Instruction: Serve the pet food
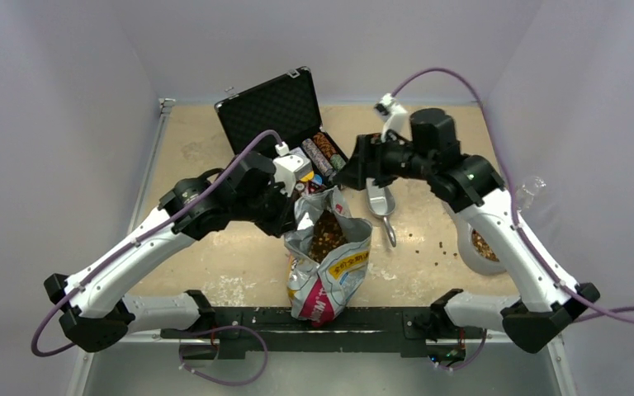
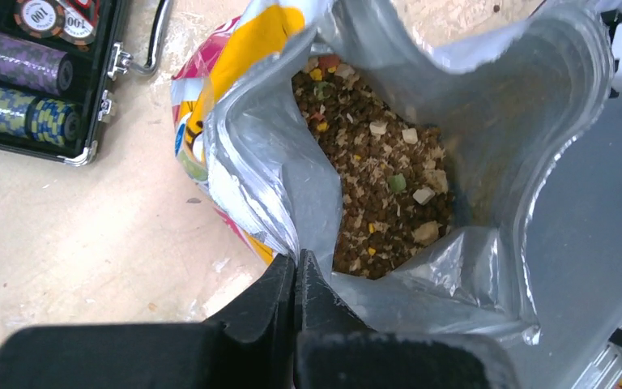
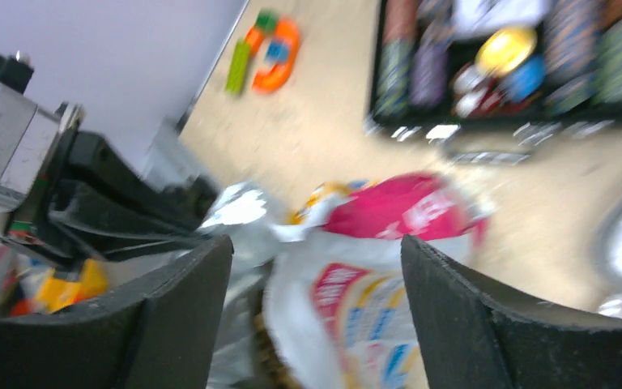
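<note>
The left end effector [image 2: 296,275] pinches the foil rim of the open bag [image 1: 326,272]; the right end effector [image 3: 316,263] is spread and empty just beside it. Most pet food [image 2: 381,203] sits in the bag at near centre, and some lies in the bowl [image 1: 470,260] on the right, so serving looks partly done

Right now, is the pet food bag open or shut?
Open: the bag gapes wide, kibble visible inside, left pincer pinching its rim.
</note>
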You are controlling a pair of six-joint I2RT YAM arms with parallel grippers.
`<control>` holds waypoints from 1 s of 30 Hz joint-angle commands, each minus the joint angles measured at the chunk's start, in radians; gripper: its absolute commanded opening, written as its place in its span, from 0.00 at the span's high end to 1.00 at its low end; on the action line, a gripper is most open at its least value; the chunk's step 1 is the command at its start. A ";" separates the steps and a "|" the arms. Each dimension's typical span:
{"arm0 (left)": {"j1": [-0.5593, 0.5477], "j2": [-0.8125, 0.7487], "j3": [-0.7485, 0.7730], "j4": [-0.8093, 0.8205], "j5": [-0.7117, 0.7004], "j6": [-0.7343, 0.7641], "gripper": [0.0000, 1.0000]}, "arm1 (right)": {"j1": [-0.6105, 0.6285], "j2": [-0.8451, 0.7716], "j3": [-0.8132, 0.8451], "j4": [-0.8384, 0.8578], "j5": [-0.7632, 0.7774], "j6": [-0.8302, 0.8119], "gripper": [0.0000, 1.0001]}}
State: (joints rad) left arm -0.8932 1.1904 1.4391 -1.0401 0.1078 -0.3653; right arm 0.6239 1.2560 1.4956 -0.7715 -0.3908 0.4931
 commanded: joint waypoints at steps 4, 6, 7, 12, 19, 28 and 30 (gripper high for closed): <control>0.046 -0.119 -0.051 0.033 -0.015 0.153 1.00 | -0.192 -0.197 -0.188 0.345 -0.004 -0.481 0.14; 0.055 -0.120 -0.049 0.025 -0.012 0.160 1.00 | -0.298 -0.140 -0.202 0.368 -0.133 -0.487 0.16; 0.057 -0.120 -0.049 0.020 -0.014 0.165 1.00 | -0.337 -0.110 -0.209 0.378 -0.224 -0.505 0.18; 0.062 -0.124 -0.057 0.006 -0.010 0.189 1.00 | -0.350 0.009 -0.214 0.300 -0.634 -0.805 0.26; 0.071 -0.118 -0.070 0.016 0.042 0.199 1.00 | -0.265 0.220 -0.029 -0.022 -0.790 -1.082 0.32; 0.079 -0.103 -0.032 0.020 0.142 0.233 1.00 | -0.110 0.296 0.019 -0.027 -0.917 -1.127 0.34; 0.082 -0.103 -0.023 0.014 0.141 0.244 1.00 | -0.103 0.304 0.031 -0.054 -0.935 -1.148 0.36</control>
State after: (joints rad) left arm -0.8215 1.0912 1.3766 -1.0313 0.2100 -0.1703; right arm 0.5014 1.5356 1.4612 -0.7681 -1.2015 -0.5827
